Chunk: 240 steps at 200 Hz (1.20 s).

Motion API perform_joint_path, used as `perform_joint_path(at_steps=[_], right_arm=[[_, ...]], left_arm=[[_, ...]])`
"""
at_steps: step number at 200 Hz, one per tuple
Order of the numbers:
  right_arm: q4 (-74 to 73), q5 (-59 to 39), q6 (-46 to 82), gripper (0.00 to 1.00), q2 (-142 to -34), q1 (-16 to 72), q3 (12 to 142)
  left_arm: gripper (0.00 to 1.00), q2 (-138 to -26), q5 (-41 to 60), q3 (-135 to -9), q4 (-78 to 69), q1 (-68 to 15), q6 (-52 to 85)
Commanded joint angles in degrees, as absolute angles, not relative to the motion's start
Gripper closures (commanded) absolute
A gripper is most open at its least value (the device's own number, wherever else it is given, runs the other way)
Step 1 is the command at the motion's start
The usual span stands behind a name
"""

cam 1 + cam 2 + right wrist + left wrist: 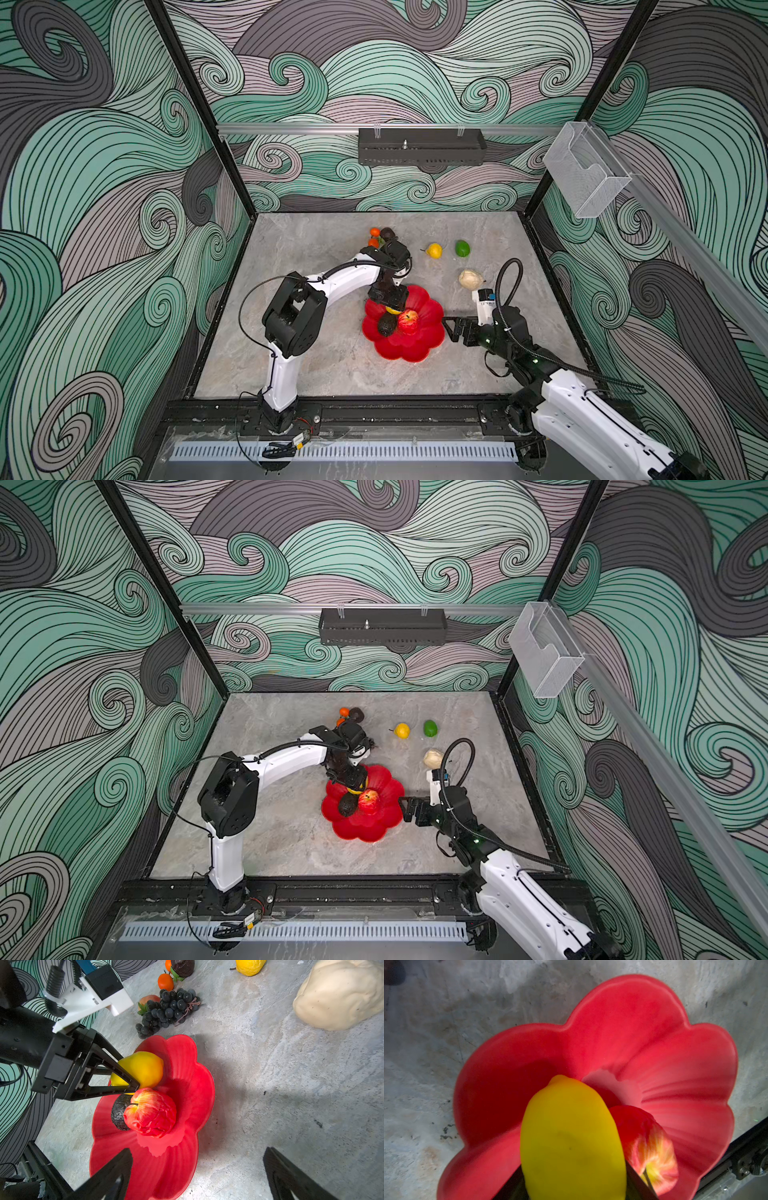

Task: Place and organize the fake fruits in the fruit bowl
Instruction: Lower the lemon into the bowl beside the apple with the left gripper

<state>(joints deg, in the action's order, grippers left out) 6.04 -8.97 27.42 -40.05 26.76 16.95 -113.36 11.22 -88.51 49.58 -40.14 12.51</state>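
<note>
The red flower-shaped fruit bowl (415, 353) (166, 1167) sits mid-table. A red apple (408, 320) (153, 1113) and a dark avocado (387, 325) (117, 1109) lie in it. My left gripper (390, 303) reaches down over the bowl's far-left petals, opening around a yellow lemon (571, 1136) (143, 1068) that rests low in the bowl beside the apple (652, 1147). Both fingers lie against the lemon's sides. My right gripper (449, 330) (198, 1153) hovers open and empty at the bowl's right rim.
Loose fruits lie on the table behind the bowl: black grapes (168, 1009), a strawberry-like piece (148, 999), tangerines (375, 232), a dark fruit (387, 233), a yellow pear (434, 251), a green lime (462, 248) and a cream pear (471, 279).
</note>
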Motion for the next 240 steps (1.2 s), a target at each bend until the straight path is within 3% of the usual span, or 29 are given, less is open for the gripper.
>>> perform_joint_path(at_steps=[1, 185, 240], right_arm=[[4.6, -8.1, 27.2, 0.01, -40.1, 26.7, 16.4], [3.9, -8.5, 27.3, 0.01, -40.3, 26.7, 16.2], [7.2, -6.6, 27.8, 0.01, -39.9, 26.6, 18.3]], left_arm=[[0.35, -114.5, 12.5, -90.8, 52.2, -39.6, 12.6], [0.3, -109.9, 12.7, -89.7, 52.2, -39.5, 14.2], [0.24, -105.5, 10.8, -88.9, 52.5, -39.4, 15.3]])
